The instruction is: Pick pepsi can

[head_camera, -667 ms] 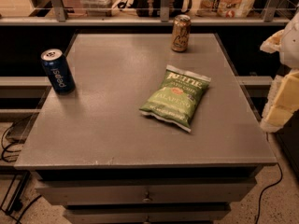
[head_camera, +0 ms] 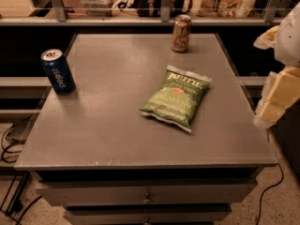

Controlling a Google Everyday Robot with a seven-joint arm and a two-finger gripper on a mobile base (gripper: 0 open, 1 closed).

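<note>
The pepsi can [head_camera: 57, 71] is dark blue with white lettering and a silver top. It stands upright near the left edge of the grey table [head_camera: 117, 125]. My gripper [head_camera: 276, 95] shows at the right edge of the view, pale and cream-coloured, beside the table's right side. It is far from the can, with the whole table width between them.
A green chip bag [head_camera: 177, 97] lies flat right of the table's middle. A gold can [head_camera: 181, 33] stands at the far edge. Behind it runs a railing with a shelf of packages. Drawers sit under the tabletop. Cables lie on the floor at left and right.
The gripper has barely shifted at the right edge. The cans and the chip bag have not moved.
</note>
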